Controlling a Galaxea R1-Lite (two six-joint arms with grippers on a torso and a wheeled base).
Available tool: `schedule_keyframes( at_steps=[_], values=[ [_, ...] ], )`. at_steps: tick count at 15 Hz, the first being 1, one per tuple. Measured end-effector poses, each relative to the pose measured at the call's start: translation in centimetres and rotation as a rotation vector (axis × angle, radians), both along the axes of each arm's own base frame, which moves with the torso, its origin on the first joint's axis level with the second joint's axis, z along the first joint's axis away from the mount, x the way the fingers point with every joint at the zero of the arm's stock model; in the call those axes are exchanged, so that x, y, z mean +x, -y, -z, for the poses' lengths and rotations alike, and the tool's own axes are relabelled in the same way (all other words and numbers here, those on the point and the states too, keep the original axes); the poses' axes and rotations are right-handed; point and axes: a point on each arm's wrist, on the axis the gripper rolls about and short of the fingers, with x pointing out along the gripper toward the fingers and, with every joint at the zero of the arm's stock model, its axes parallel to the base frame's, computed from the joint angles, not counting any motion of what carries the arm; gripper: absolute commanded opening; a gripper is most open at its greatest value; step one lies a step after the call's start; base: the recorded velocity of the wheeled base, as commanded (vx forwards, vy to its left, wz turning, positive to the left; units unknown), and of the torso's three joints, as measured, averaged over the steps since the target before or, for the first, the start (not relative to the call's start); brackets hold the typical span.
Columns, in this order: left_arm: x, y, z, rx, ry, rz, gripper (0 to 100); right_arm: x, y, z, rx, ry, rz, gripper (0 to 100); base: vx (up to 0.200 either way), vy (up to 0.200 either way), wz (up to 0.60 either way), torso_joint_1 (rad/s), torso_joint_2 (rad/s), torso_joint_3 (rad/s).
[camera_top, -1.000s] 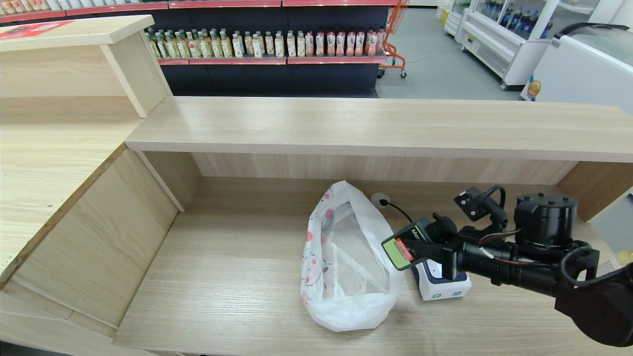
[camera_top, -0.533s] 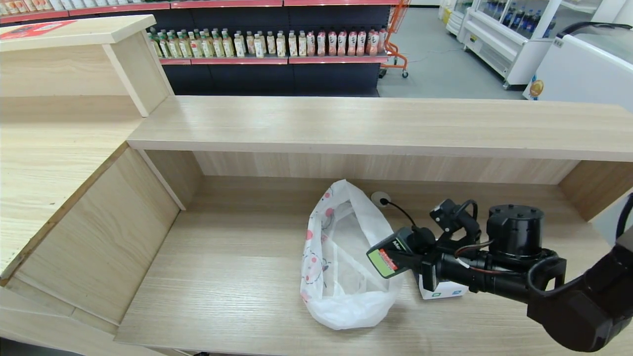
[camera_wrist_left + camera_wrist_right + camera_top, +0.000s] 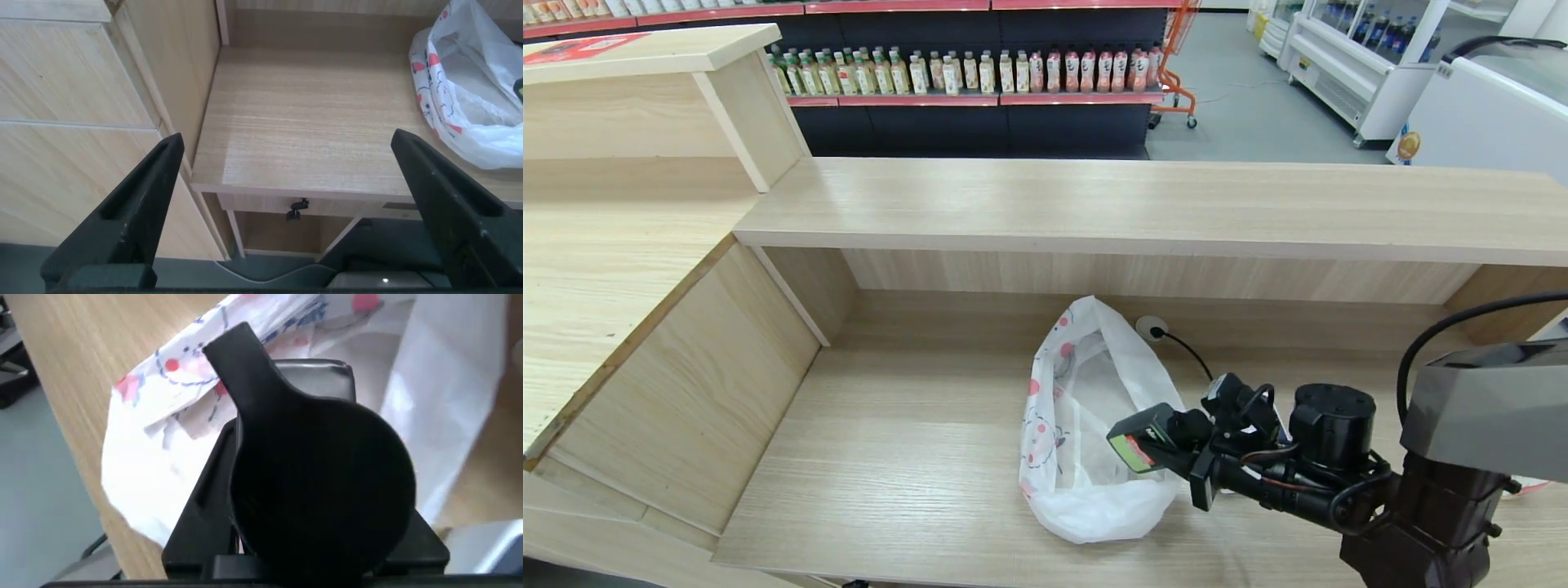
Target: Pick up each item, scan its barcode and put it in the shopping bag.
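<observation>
A white plastic shopping bag (image 3: 1078,490) with red and dark prints lies open on the lower counter (image 3: 890,457). My right gripper (image 3: 1168,437) is shut on a small dark box (image 3: 1137,443) with a green and red label. It holds the box at the right rim of the bag's mouth, just above the plastic. In the right wrist view the bag (image 3: 176,384) spreads out beneath the held box (image 3: 319,376). My left gripper (image 3: 286,204) is open and holds nothing. It hangs off the counter's near left corner, far from the bag (image 3: 466,90).
A black cable (image 3: 1186,349) runs from a round socket (image 3: 1150,328) at the back of the counter toward my right arm. A raised wooden ledge (image 3: 1143,204) spans the back, and a side panel (image 3: 686,392) closes the left.
My right arm has carried the box leftward and lower, from beside the white scanner to the bag's mouth. The arm now covers the scanner.
</observation>
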Motion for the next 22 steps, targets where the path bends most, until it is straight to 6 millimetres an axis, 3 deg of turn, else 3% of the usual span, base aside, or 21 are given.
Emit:
schedule_keyframes(
  at_steps=[1, 2, 8, 12, 15, 17, 20, 22],
  values=[
    [0.0, 0.0, 0.0, 0.000, 0.000, 0.000, 100, -0.3, -0.3, 0.5, -0.009, -0.018, -0.011, 0, 0.000, 0.000, 0.00, 0.000, 0.00, 0.000],
    [0.0, 0.0, 0.0, 0.000, 0.000, 0.000, 100, -0.4, -0.4, 0.8, -0.014, -0.027, -0.013, 100, 0.000, 0.000, 0.00, 0.000, 0.00, 0.000],
    [0.0, 0.0, 0.0, 0.000, 0.000, 0.000, 100, -0.8, -0.5, 0.8, -0.031, -0.032, -0.021, 100, 0.000, 0.000, 0.00, 0.000, 0.00, 0.000],
    [0.0, 0.0, 0.0, 0.000, 0.000, 0.000, 100, -2.3, 0.4, -4.1, -0.009, -0.005, -0.014, 100, 0.000, 0.000, 0.00, 0.000, 0.00, 0.000],
    [0.0, 0.0, 0.0, 0.000, 0.000, 0.000, 100, -5.3, 2.9, -9.4, -0.002, -0.022, 0.065, 100, 0.000, 0.000, 0.00, 0.000, 0.00, 0.000],
    [0.0, 0.0, 0.0, 0.000, 0.000, 0.000, 100, -8.1, 5.5, -11.9, -0.026, -0.061, 0.220, 100, 0.000, 0.000, 0.00, 0.000, 0.00, 0.000],
    [0.0, 0.0, 0.0, 0.000, 0.000, 0.000, 100, -11.7, 10.1, -13.8, -0.047, -0.103, 0.538, 100, 0.000, 0.000, 0.00, 0.000, 0.00, 0.000],
    [0.0, 0.0, 0.0, 0.000, 0.000, 0.000, 100, -13.4, 11.8, -14.1, -0.034, -0.096, 0.662, 100, 0.000, 0.000, 0.00, 0.000, 0.00, 0.000]
  ],
)
